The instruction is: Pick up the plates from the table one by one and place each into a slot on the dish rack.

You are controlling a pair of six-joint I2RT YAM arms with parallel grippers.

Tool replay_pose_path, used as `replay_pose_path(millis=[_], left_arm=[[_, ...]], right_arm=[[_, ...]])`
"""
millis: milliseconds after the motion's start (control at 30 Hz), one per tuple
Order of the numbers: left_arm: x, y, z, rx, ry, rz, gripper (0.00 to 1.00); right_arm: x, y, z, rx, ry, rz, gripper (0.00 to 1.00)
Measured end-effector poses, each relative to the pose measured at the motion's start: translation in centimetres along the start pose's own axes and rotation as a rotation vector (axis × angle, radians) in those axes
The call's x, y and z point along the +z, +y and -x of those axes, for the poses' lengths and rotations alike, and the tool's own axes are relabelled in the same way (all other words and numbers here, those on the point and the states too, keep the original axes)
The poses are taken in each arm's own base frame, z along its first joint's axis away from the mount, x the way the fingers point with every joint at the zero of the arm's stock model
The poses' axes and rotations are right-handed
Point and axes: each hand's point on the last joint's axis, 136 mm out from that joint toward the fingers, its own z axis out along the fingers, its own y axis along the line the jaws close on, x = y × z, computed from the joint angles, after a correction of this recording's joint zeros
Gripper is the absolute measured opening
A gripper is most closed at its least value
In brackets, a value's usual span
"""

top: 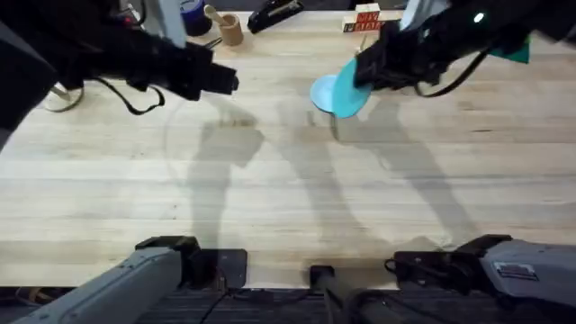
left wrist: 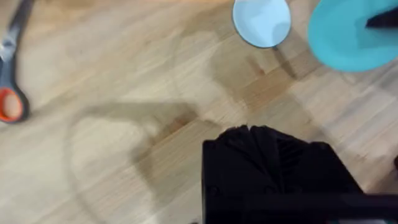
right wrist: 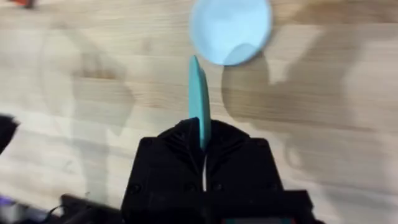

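My right gripper [top: 364,74] is shut on the rim of the turquoise-blue plate [top: 346,93] and holds it above the table [top: 270,198] towards the back, just right of centre. In the right wrist view that plate [right wrist: 199,93] stands edge-on between my fingers. The paler light blue plate [right wrist: 230,28] lies flat on the wood just beyond it, partly covered in the overhead view [top: 322,91]. My left gripper [top: 229,83] hovers at the back, left of centre, fingers [left wrist: 249,146] pressed together with nothing between them. It sees both plates [left wrist: 261,22] [left wrist: 345,37] ahead. The dish rack is out of view.
Red-lettered wooden blocks [top: 364,20] sit at the back right. A small wooden cup with a handle [top: 229,29] and a black stapler-like tool [top: 274,13] lie at the back centre. Orange-handled scissors [left wrist: 9,74] lie on the wood near my left gripper.
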Motion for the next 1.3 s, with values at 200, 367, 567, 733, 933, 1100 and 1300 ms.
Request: replay_pose_path(millis=[200,367,567,733,933,1100,1300], left_arm=[[-0.5,-2.7,1.7,0.144,0.019,0.07,0.206],[-0.4,-3.5,2.3,0.214,0.034,0.131,0.955],[-0.4,-3.2,2.2,0.235,0.049,0.178,0.995],[-0.4,-2.8,2.2,0.235,0.054,0.197,0.994],[-0.4,-2.8,2.2,0.234,0.054,0.198,0.994],[-0.4,-2.8,2.1,0.234,0.054,0.198,0.993],[-0.4,-2.8,2.1,0.234,0.054,0.198,0.993]], right_arm=[[-4.0,-1.9,1.8,-0.003,-0.072,-0.174,0.03],[-6.8,-3.4,3.4,0.025,-0.152,-0.289,0.03],[-9.4,-3.9,5.4,0.071,-0.247,-0.365,0.03],[-9.9,-4.1,6.7,0.101,-0.251,-0.422,0.03],[-9.4,-4.1,8.6,0.152,-0.253,-0.465,0.03],[-8.8,-4.1,10.1,0.196,-0.279,-0.472,0.03],[-7.9,-5.0,11.1,0.26,-0.296,-0.484,0.03]])
